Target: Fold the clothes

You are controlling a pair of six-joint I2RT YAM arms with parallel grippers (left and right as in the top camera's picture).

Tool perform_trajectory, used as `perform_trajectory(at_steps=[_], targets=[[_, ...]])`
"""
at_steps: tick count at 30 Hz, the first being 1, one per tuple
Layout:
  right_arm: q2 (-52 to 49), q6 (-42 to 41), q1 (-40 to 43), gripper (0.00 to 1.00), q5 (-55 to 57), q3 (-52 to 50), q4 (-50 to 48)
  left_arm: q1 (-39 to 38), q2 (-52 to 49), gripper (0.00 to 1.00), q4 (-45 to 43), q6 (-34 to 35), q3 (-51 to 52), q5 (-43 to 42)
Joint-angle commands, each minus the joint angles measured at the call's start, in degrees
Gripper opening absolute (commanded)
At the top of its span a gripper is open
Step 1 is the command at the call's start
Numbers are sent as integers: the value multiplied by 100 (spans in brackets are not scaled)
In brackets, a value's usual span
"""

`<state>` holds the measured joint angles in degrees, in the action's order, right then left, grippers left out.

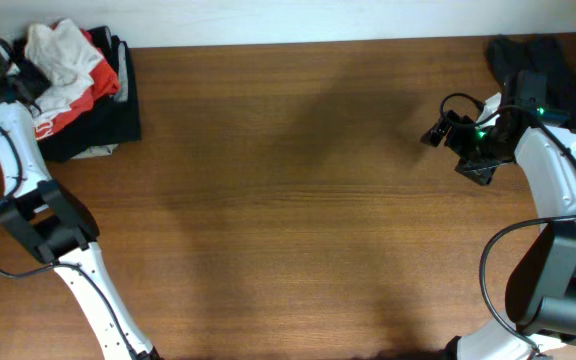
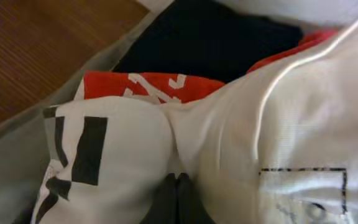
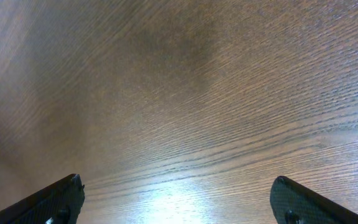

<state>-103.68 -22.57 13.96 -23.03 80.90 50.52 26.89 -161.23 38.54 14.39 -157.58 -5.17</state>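
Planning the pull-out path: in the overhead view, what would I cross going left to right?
white T-shirt on top of the clothes pile → bare table → right end effector → dark garment at the far-right edge. The left end effector overlaps the pile, so it is left out.

Cropped by right and lower edges: white T-shirt (image 2: 291, 112). Largely buried under T-shirt: red shirt (image 2: 154, 87), dark garment (image 2: 216, 37). Blurred beyond reading on T-shirt: boxed print (image 2: 303, 193). Closed against T-shirt, cropped to tips, any pinched cloth unseen: left gripper (image 2: 177, 186).
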Motion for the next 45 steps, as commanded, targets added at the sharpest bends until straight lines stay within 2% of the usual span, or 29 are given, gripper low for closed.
perform_trajectory(at_steps=[1,9,10,14,17,18,20,21,24,28,33,39,45], targets=[[24,-39,17,98,35,103,0,-48,160,1,59,-26,-59,-232],[24,-39,17,99,35,103,0,-48,1707,1,798,74,-229,-1082],[24,-39,17,99,35,103,0,-48,1904,3,920,188,-229,-1143],[24,-44,15,99,31,103,0,-48,2793,33,1556,424,-229,-1733],[24,-44,15,99,24,103,-334,-48,3300,59,2124,424,-229,-2273],[24,-46,15,99,-9,103,-369,-48,3429,70,2284,424,-229,-2481],[24,24,17,99,-428,103,-105,-48,3585,84,2608,424,-229,-2754],[26,111,52,99,-684,105,-13,-50,3648,99,2815,424,-229,-2885],[37,219,129,99,-1113,105,55,-48,3698,99,3368,424,-227,-3108],[431,221,155,99,-1119,105,251,-50,3696,99,3910,424,-227,-3110],[1976,551,149,99,-988,105,776,-48,3696,99,4223,422,-225,-3060],[3646,562,144,99,-83,103,1436,-48,3696,99,4343,422,-221,-3042],[4701,564,144,99,24,103,1690,-48,3694,99,4345,422,-221,-3042]])
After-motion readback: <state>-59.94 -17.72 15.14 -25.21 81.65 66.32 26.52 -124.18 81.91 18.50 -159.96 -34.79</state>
